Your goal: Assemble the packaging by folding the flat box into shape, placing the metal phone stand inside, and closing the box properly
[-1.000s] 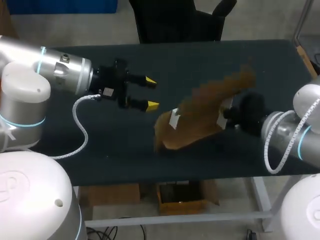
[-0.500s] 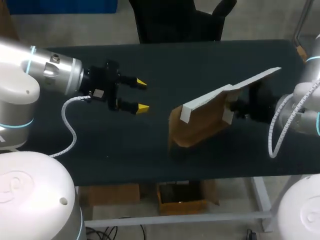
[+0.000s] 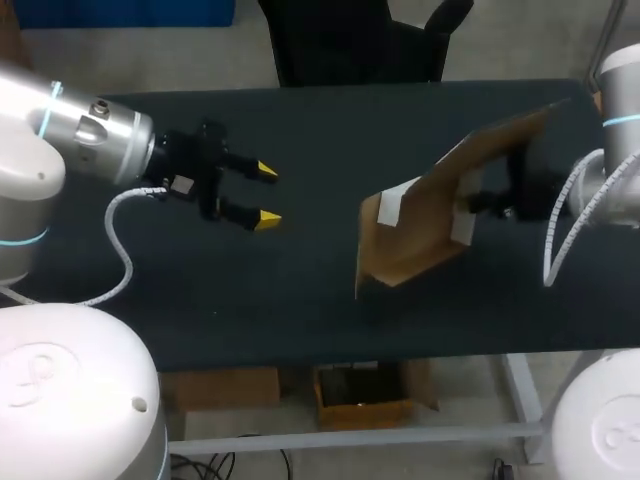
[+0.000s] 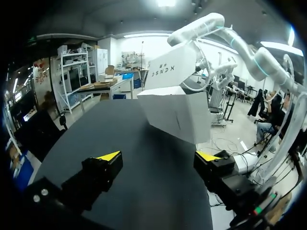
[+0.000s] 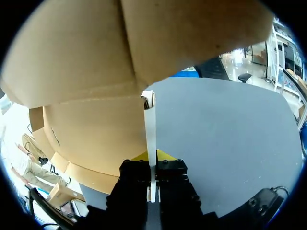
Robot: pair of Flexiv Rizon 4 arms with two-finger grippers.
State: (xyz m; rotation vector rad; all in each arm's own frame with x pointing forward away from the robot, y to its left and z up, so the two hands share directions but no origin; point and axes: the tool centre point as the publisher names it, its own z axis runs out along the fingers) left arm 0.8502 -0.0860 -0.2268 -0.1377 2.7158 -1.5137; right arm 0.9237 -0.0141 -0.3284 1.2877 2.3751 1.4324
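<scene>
The flat cardboard box (image 3: 430, 215), brown inside and white outside, hangs tilted above the right half of the dark table (image 3: 300, 290). My right gripper (image 3: 478, 203) is shut on one of its white flaps; in the right wrist view the thin flap edge (image 5: 150, 143) runs between the yellow fingertips (image 5: 165, 155) of that gripper (image 5: 152, 155), with the brown panels (image 5: 91, 115) filling the space ahead. My left gripper (image 3: 262, 193) stands open and empty over the table's left half. Ahead of the left gripper (image 4: 158, 155), the box's white outside (image 4: 177, 112) shows. No metal phone stand is in view.
The table's near edge (image 3: 330, 355) runs below both arms. A white cable (image 3: 115, 250) loops from my left wrist down toward the table. Dark bare tabletop lies between the left gripper and the box.
My right arm has turned the box and shifted it a little to the right. My left arm has drawn back to the left, its fingers still apart.
</scene>
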